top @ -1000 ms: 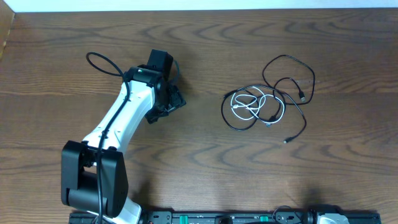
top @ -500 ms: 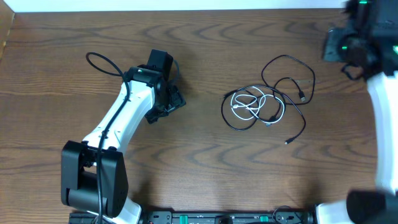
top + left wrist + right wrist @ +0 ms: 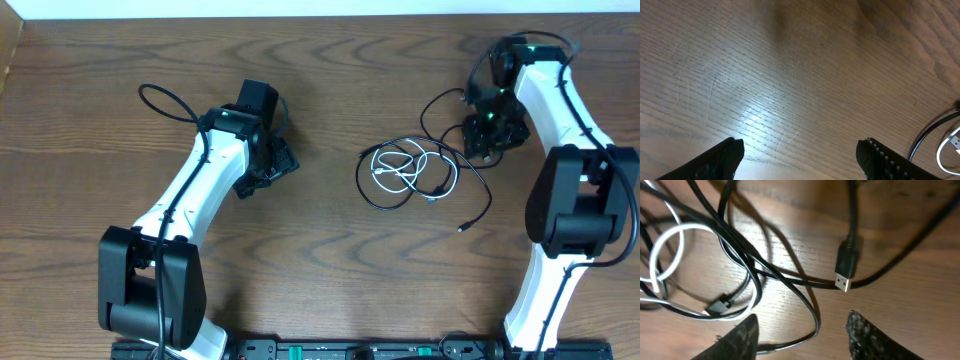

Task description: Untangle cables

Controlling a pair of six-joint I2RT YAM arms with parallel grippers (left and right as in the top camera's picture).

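The cables [image 3: 415,170] lie tangled right of the table's centre. A white cable [image 3: 398,168] is coiled inside black loops, and one black cable [image 3: 462,98] arcs toward the back. My right gripper [image 3: 488,140] hangs over the tangle's right side. In the right wrist view it [image 3: 802,327] is open, and a bend of black cable [image 3: 814,322] lies on the wood between its fingertips [image 3: 742,340], not gripped. A USB plug [image 3: 845,274] and the white cable [image 3: 670,242] lie just beyond. My left gripper [image 3: 278,165] [image 3: 802,152] is open over bare wood, well left of the cables.
A loose black plug end [image 3: 462,228] trails toward the front right. The left arm's own thick black cable [image 3: 160,98] loops at the back left. A black cable [image 3: 932,140] edges into the left wrist view at the right.
The right arm swung in from the right edge and came down over the right side of the tangle. The left arm and the cables have not moved.
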